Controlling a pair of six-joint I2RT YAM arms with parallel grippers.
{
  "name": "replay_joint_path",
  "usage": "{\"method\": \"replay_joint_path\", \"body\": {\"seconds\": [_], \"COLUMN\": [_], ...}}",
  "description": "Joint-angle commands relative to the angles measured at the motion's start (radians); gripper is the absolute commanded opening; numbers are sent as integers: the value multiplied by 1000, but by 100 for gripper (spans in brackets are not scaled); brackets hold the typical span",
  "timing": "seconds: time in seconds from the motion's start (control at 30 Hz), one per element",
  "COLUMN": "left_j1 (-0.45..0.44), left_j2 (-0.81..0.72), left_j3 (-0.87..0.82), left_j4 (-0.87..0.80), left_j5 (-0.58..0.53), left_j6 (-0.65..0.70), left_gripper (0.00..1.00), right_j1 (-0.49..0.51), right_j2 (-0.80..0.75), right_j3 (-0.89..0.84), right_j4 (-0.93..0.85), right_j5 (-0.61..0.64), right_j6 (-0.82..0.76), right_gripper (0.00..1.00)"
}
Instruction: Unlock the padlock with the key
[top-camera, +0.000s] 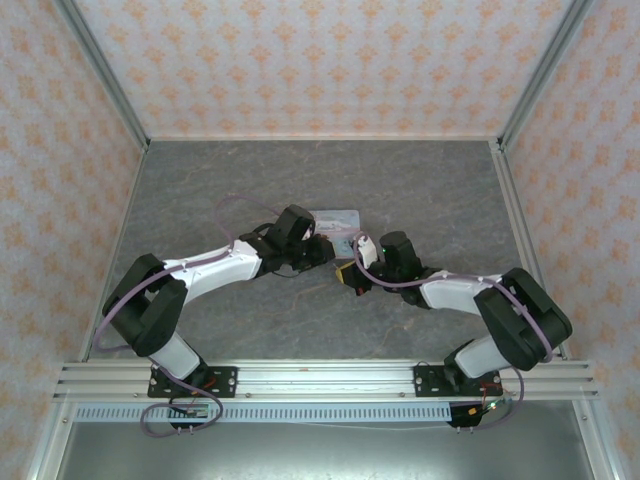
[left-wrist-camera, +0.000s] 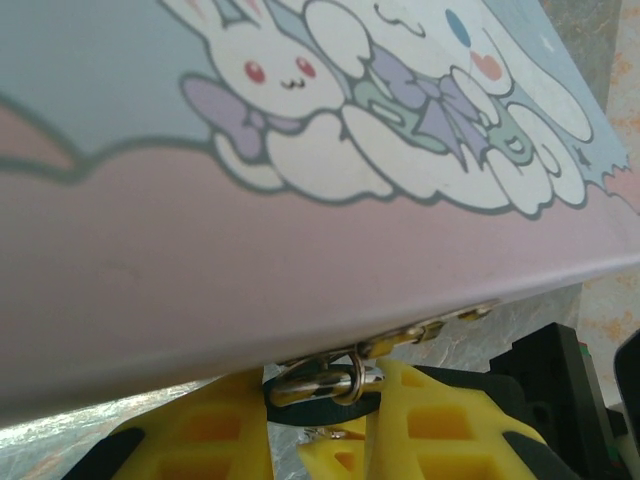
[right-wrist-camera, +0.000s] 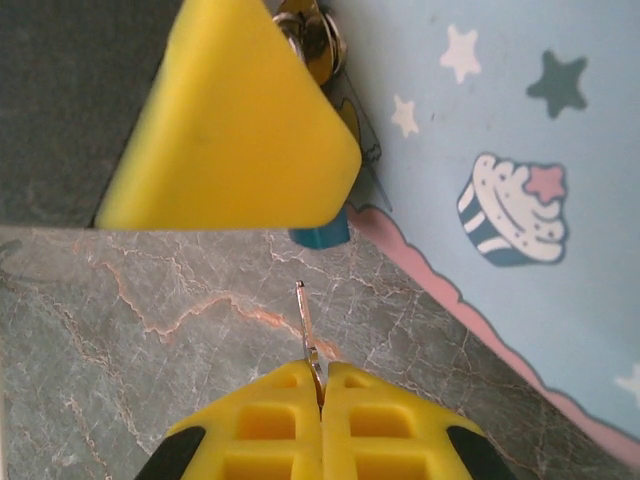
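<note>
The right fingers (right-wrist-camera: 262, 425) are pressed together on the key (right-wrist-camera: 306, 322), whose tip points at the padlock (right-wrist-camera: 321, 236) just ahead without touching it. The left fingers (left-wrist-camera: 205, 435) seem to pinch the padlock at the edge of the cartoon tin (left-wrist-camera: 200, 250) on the desk (right-wrist-camera: 150, 320).

Ahead of the right gripper (right-wrist-camera: 322, 385), the padlock (right-wrist-camera: 322, 236) is mostly hidden behind the left gripper (left-wrist-camera: 325, 425); the key (right-wrist-camera: 306, 315) has its head buried between the right gripper's pads.
</note>
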Motion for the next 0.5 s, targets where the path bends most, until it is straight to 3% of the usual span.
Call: {"method": "replay_joint_path", "body": {"seconds": [0.0,0.47], "left_j1": [-7,-9], "left_j2": [-42,-39], "left_j3": [35,30], "left_j4": [8,6], "left_j5": [16,19], "left_j6": [-10,-6], "left_gripper": [14,14], "right_j1": [5,6], "right_j2": [15,30], "right_j3": [34,34], "right_j4": [56,88], "right_j5": [7,30], "right_j6": [-24,-23], "right_gripper": [0,0]}}
